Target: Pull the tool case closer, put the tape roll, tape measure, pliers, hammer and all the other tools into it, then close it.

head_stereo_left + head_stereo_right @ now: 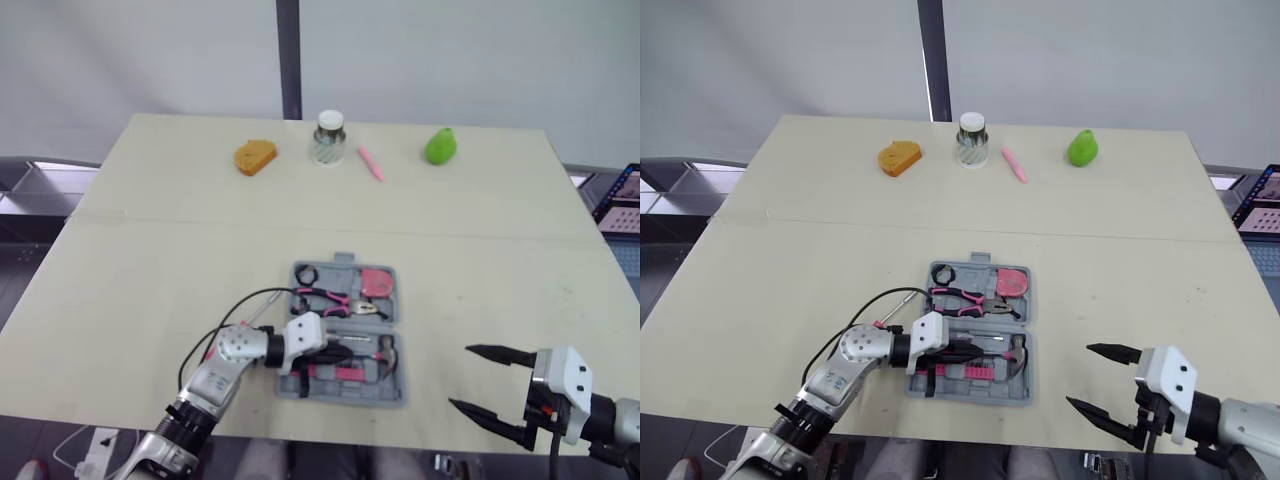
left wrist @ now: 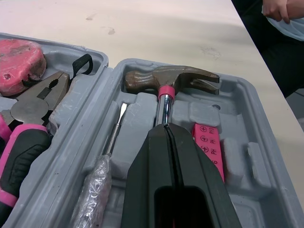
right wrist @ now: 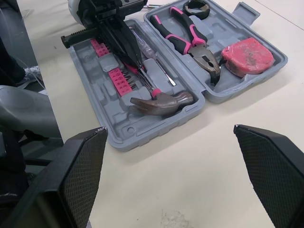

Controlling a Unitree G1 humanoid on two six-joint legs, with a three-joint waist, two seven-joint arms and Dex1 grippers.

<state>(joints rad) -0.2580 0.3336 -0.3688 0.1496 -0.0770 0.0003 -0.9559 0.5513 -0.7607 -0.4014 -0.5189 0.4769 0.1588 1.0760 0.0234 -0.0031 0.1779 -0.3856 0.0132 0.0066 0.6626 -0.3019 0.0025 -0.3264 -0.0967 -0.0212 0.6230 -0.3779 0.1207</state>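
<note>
Grey plastic tool case [image 3: 142, 133] lying open near the tabletop's [image 1: 150, 260] front edge; left gripper [image 2: 165, 133] clenching the hammer [image 2: 171, 80] by its shaft.
Hammer head is sitting in the near half beside the screwdriver [image 2: 114, 137]; pliers [image 3: 190, 40] and tape measure [image 3: 247, 57] are lying in the far half. Right gripper [image 1: 462, 377] is hovering released, off to the case's right. Risk: if the shaft is riding above its moulded slot at let-go, the hammer may sit proud and stop the case shutting.

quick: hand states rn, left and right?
Left hand: closed, tips on the hammer shaft; grip cannot be told.
Right hand: open, empty.
</note>
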